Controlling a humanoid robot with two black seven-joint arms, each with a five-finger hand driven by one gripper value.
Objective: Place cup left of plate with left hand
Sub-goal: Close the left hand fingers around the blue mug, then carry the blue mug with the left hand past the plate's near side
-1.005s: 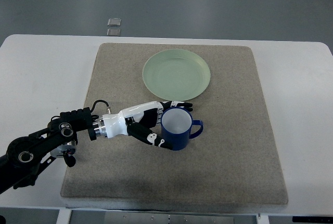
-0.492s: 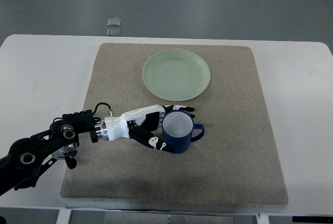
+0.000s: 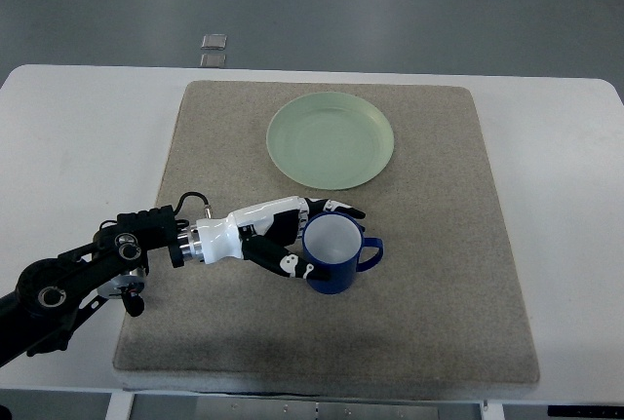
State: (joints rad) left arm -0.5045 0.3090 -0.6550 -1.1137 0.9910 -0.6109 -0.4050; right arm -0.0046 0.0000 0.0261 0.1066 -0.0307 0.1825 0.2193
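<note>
A blue cup [image 3: 333, 252] with a white inside stands upright on the grey mat [image 3: 439, 274], its handle pointing right. It is below the pale green plate [image 3: 331, 140], which lies at the mat's upper middle. My left hand [image 3: 300, 238] reaches in from the lower left and its fingers are wrapped around the cup's left side. The right hand is not in view.
The mat lies on a white table [image 3: 78, 137]. Two small grey squares [image 3: 213, 50] lie on the floor beyond the table's far edge. My left arm's black forearm [image 3: 88, 269] crosses the mat's left edge.
The hand and cup have shifted slightly right and down on the mat. The fingers have stayed around the cup.
</note>
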